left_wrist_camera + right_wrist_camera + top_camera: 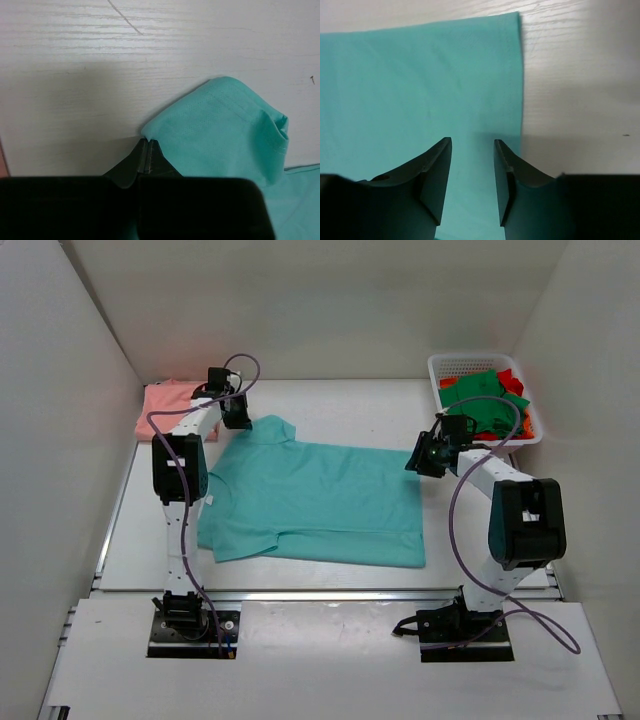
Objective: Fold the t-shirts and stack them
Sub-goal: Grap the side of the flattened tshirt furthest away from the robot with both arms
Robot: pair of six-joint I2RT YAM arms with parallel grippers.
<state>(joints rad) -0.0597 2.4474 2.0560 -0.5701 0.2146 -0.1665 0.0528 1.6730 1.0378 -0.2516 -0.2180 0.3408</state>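
Teal cotton lay spread flat across the middle of the table (350, 405): the teal t-shirt (320, 502), collar to the left and hem to the right. The left gripper (145, 150) had its jaws together on the very edge of the far sleeve (220, 130). That thin bite looked likely to slip out once the arm lifted or pulled. The right gripper (472, 165) hung with its jaws apart over the far hem corner, holding nothing. If the left moved alone, the cloth could drag and bunch rather than fold. A salmon-pink t-shirt (165, 405) lay at the far left, and a skewed fold might crowd it. Dark green and red t-shirts (485, 400) sat in the white basket (470, 365) at the far right.
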